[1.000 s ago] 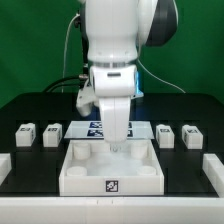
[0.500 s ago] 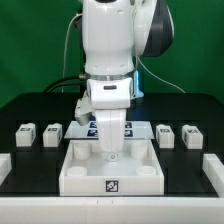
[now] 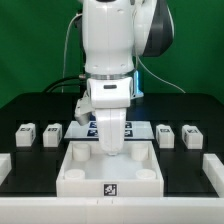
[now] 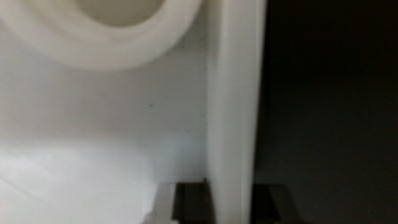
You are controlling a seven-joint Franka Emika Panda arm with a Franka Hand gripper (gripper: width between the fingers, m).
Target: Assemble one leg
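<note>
Four small white legs with tags stand in a row on the black table: two at the exterior view's left (image 3: 25,132) (image 3: 52,133) and two at its right (image 3: 166,133) (image 3: 191,133). The large white tray-like part (image 3: 110,178) lies in front of them. My gripper (image 3: 112,148) is down at the tray's back wall. In the wrist view the gripper (image 4: 235,202) has one dark finger (image 4: 185,203) on each side of the thin white wall (image 4: 235,110), pressed against it. No leg is held.
The marker board (image 3: 88,127) lies behind the tray, partly hidden by my arm. White bars lie at the table's left (image 3: 5,165) and right (image 3: 212,166) front edges. A round socket (image 4: 121,18) shows inside the tray.
From a second ago my arm has shifted slightly to the exterior view's left and sunk onto the tray's back wall. Over the last half second the tray has shifted slightly toward the exterior camera.
</note>
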